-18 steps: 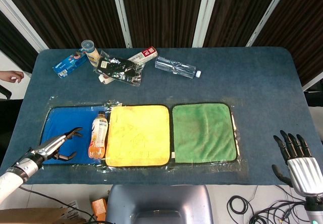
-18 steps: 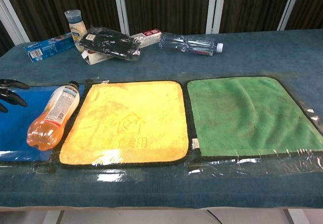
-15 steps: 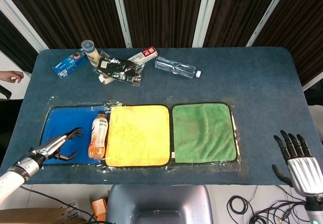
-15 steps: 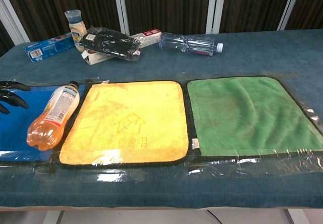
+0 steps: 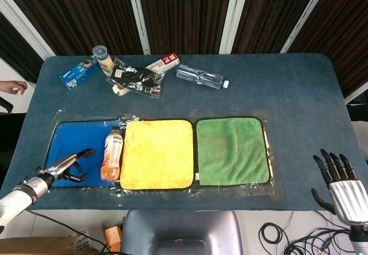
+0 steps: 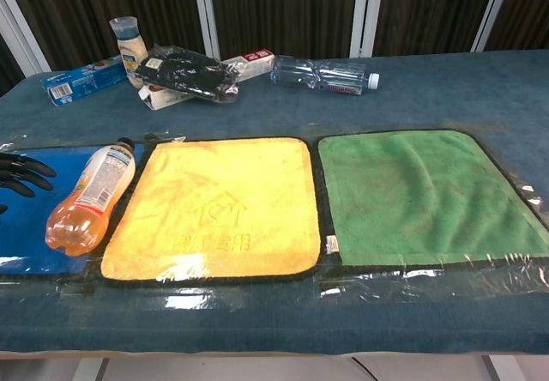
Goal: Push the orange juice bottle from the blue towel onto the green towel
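Now hovering the left hand (image 5: 68, 167) over the blue towel (image 5: 72, 142), empty, fingers spread, beside the juice bottle (image 5: 112, 153) lying at that towel's right edge, well apart from the green towel (image 5: 232, 150); idling the right hand (image 5: 339, 183) empty off-table.

Bottle (image 5: 111, 155) on leftmost towel (image 5: 72, 147)

— Where does the head view look from?
— From high above the near edge, facing steeply down — it takes in the whole surface (image 5: 287, 94) and the dark slatted wall behind.
— And the chest view?
— Lower and closer, looking across the surface (image 6: 446, 81) at a shallow angle toward the same wall.
— What do they share?
— The three towels in a row, green towel (image 5: 232, 150) (image 6: 425, 196) among them, and the clutter at the far edge.
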You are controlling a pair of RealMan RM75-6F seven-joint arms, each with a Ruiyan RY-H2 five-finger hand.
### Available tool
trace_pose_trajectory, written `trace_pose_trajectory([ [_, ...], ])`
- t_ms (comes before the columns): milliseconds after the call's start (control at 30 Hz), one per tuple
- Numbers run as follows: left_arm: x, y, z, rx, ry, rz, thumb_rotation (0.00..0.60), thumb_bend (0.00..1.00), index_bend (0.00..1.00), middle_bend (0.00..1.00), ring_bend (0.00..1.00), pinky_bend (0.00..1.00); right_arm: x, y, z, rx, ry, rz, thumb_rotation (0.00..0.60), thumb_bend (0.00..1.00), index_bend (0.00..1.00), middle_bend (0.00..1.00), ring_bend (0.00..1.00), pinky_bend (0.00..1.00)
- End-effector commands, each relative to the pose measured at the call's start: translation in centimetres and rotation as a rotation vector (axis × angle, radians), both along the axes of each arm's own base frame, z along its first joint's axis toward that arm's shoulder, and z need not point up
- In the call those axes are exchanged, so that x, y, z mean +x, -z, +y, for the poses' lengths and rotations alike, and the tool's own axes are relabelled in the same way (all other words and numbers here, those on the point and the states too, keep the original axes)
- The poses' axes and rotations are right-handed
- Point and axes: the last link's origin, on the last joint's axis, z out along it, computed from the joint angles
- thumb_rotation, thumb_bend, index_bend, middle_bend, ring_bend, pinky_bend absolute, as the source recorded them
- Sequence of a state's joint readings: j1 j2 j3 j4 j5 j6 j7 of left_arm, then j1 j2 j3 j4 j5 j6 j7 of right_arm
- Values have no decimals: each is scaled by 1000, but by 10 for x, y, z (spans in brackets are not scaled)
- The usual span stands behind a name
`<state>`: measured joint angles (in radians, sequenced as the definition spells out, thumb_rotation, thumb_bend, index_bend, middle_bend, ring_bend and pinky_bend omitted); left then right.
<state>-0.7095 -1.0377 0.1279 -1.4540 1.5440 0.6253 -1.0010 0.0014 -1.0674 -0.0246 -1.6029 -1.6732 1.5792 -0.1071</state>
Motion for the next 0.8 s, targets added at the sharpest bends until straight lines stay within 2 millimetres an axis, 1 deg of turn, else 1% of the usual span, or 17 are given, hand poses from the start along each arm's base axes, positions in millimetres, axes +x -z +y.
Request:
trace_pose_trajectory([
  [33, 10, 3, 5, -25, -68, -72, 600, 463, 81, 111, 124, 456, 0, 0, 0, 1, 0, 1, 600, 261, 0, 0, 0, 0],
  [133, 16, 3, 12, -37, -108, -128, 600, 476, 35, 111, 125, 453, 0, 1, 0, 3, 0, 2, 600, 262, 0, 0, 0, 0],
  [233, 16, 4, 20, -46, -154, -166, 600, 479, 4, 111, 131, 434, 0, 0, 0, 2, -2, 1, 600, 261, 0, 0, 0, 0],
  [367, 16, 3, 24, -60, -189, -235, 600, 492, 0, 112, 176, 428, -1, -1, 0, -2, 0, -2, 600, 261, 0, 0, 0, 0],
  [433, 17, 3, 24, -79, -198, -258, 600, 497, 0, 117, 182, 428, -1, -1, 0, -2, -1, -1, 600, 262, 0, 0, 0, 0],
  [633, 19, 5, 26, -115, -202, -277, 600, 500, 0, 142, 203, 428, -1, 0, 0, 0, -1, 1, 600, 261, 0, 0, 0, 0],
  [733, 25, 8, 29, -156, -200, -310, 600, 500, 0, 152, 213, 393, -1, 0, 0, 1, 2, 3, 600, 261, 0, 0, 0, 0],
  [800, 30, 10, 32, -178, -195, -330, 600, 499, 0, 155, 217, 339, -1, 1, 0, 1, 2, 3, 600, 261, 0, 0, 0, 0],
])
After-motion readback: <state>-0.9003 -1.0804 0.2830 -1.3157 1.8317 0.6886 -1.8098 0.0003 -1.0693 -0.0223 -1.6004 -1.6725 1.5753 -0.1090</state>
